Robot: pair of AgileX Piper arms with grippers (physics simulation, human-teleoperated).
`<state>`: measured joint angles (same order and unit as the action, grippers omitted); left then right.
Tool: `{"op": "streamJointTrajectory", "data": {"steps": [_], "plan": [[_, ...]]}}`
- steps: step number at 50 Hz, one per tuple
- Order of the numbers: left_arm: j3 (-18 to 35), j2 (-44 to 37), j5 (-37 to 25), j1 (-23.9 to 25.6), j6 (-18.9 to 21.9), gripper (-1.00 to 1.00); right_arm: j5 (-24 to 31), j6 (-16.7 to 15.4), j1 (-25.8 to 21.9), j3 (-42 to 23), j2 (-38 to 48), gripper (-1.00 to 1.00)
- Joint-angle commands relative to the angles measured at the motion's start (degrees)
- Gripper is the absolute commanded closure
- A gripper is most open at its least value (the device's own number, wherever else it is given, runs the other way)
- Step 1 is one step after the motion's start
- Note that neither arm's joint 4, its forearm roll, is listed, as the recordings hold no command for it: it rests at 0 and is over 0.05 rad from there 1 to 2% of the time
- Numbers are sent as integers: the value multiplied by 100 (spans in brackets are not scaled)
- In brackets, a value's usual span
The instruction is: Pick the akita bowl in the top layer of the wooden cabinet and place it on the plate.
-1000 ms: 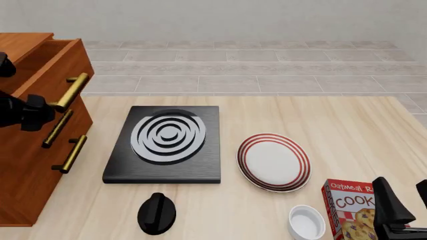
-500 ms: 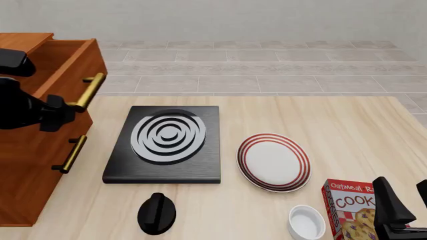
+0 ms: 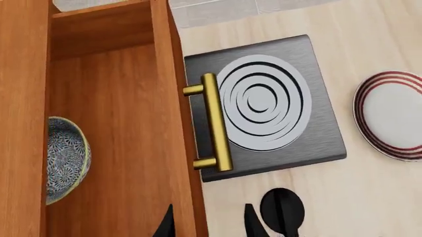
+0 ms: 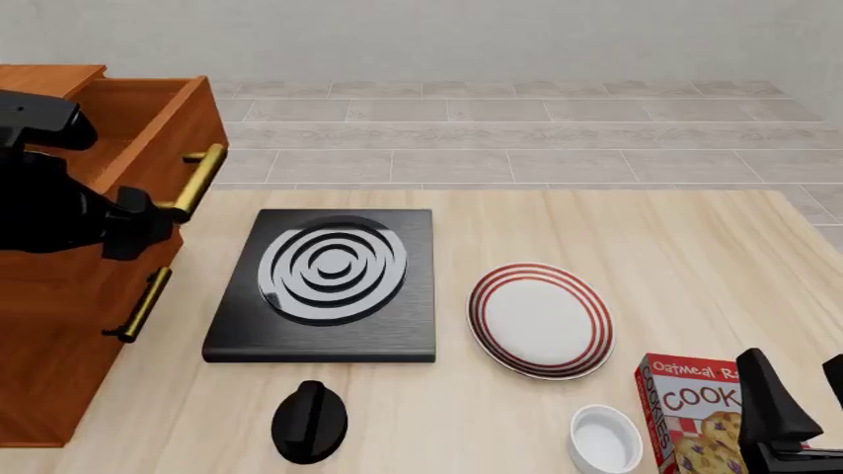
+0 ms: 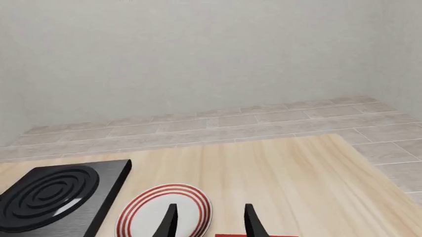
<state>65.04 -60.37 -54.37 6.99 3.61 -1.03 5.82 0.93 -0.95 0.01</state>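
The akita bowl lies inside the pulled-out top layer, looks rigid, glazed, light and chippable, so its thin rim suits a pinch, while the left hand pulls the layer further open with fingers apart.

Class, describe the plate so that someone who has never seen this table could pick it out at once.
Start at the black square stove in the middle of the table. Just to its right lies the plate, round and flat. Concentric red rings around its white rim set it apart from the plain small white bowl nearer the camera.
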Motion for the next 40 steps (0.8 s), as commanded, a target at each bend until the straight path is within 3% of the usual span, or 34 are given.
{"op": "streamJointTrajectory", "data": {"steps": [1, 40], "plan": [[83, -153, 13, 298, 46, -100, -4, 6, 1, 2, 0, -100], [375, -418, 22, 972, -41, -100, 13, 28, -17, -5, 0, -100]]}}
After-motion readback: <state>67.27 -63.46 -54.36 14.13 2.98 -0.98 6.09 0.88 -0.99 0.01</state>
